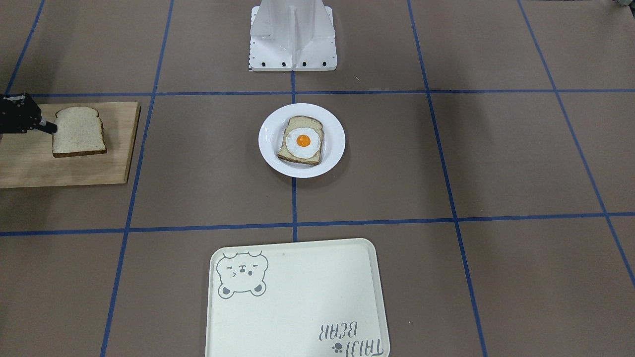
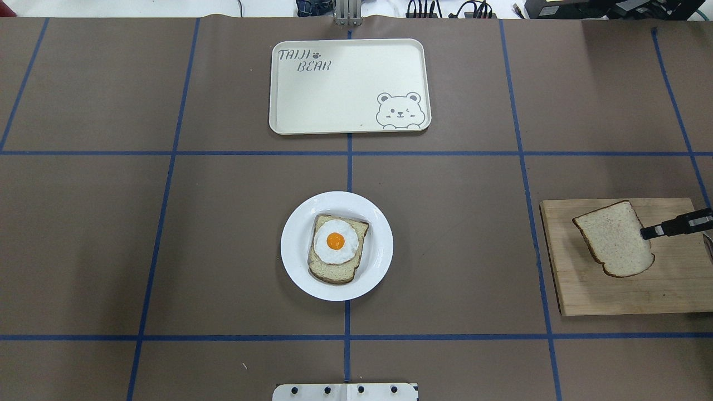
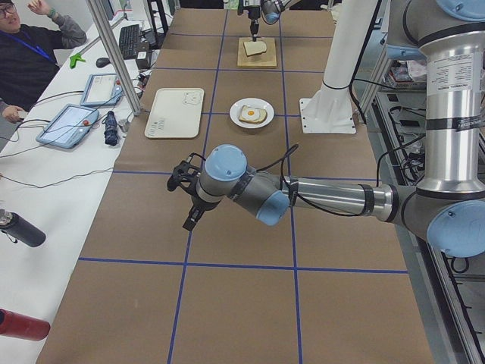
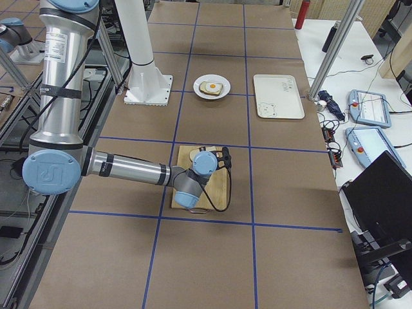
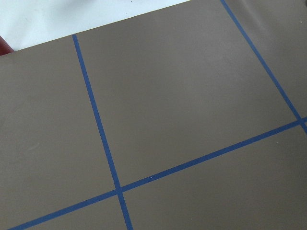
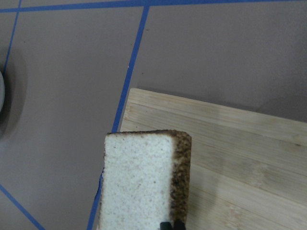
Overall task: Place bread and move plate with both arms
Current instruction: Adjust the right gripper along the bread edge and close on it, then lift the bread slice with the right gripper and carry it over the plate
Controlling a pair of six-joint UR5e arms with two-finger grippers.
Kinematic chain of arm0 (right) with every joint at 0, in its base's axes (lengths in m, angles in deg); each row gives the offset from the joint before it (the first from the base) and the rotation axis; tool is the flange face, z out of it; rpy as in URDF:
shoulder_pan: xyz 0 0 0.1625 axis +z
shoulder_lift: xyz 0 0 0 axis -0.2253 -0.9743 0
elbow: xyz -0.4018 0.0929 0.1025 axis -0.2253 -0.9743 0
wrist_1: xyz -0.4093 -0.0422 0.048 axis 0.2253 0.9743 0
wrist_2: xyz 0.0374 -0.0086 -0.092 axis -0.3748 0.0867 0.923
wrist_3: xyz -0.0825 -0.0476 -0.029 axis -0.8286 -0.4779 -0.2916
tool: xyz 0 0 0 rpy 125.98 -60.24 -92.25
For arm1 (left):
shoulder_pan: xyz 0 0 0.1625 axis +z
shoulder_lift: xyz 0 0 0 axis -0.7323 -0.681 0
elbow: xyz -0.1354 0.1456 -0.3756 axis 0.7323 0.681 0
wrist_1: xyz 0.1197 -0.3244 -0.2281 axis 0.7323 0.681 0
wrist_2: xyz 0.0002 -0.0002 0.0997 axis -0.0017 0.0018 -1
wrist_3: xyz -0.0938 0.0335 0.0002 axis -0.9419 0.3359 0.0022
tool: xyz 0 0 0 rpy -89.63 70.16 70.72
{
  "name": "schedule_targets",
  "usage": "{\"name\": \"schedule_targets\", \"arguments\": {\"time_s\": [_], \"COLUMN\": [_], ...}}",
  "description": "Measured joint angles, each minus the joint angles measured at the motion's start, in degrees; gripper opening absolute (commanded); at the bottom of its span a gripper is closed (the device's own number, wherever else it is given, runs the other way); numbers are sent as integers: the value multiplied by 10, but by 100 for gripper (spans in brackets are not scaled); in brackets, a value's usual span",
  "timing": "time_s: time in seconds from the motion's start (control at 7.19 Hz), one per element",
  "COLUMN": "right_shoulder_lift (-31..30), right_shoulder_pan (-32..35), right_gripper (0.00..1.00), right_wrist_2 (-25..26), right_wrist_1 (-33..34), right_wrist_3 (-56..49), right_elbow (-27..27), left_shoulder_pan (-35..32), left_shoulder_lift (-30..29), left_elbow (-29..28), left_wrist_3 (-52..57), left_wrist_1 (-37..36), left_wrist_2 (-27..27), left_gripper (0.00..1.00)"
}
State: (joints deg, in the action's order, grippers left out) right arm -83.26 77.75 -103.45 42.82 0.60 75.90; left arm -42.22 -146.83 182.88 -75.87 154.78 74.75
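The bread [image 2: 615, 238], a plain pale slice with a dark crust, is tilted up just above a wooden board [image 2: 613, 295]. My right gripper [image 2: 649, 232] is shut on its edge from the right. In the right wrist view the bread [image 6: 144, 182] hangs in front with the black fingertips [image 6: 171, 224] pinched at its crust. The white plate [image 2: 295, 245] sits at the table's middle and carries a slice topped with a fried egg [image 2: 336, 242]. My left gripper [image 3: 189, 220] hovers over bare table far from the plate, seen only from the side, so I cannot tell its state.
A cream tray with a bear drawing [image 2: 345, 94] lies beyond the plate. The white base stand [image 1: 292, 39] is on the robot's side. A person and tablets [image 3: 72, 121] are at a side bench. Blue tape lines cross the brown table.
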Motion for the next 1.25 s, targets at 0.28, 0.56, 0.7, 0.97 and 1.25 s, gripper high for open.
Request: {"name": "schedule_targets", "arguments": {"time_s": [0.28,0.56,0.7,0.97,1.25], "right_shoulder_lift": [43,95,120,178,225], "right_shoulder_pan": [4,-1,-18,-97,-209], "right_gripper": [0,0,0,0,0], "right_wrist_2": [1,15,39,137,281], "right_wrist_1": [0,0,0,1,8], "right_wrist_3": [58,166,225,318,370], "right_elbow": [2,17,33,62,91], "left_shoulder_pan": [0,0,0,0,1], "left_shoulder_lift": [0,0,-1,-1,-1], "left_elbow": [0,1,2,2,-1], "left_wrist_3": [-5,-16,-23,-39,-48], "left_wrist_1": [0,0,0,0,-1], "left_wrist_2": [2,4,4,5,5], "left_gripper": [99,99,99,99,99]}}
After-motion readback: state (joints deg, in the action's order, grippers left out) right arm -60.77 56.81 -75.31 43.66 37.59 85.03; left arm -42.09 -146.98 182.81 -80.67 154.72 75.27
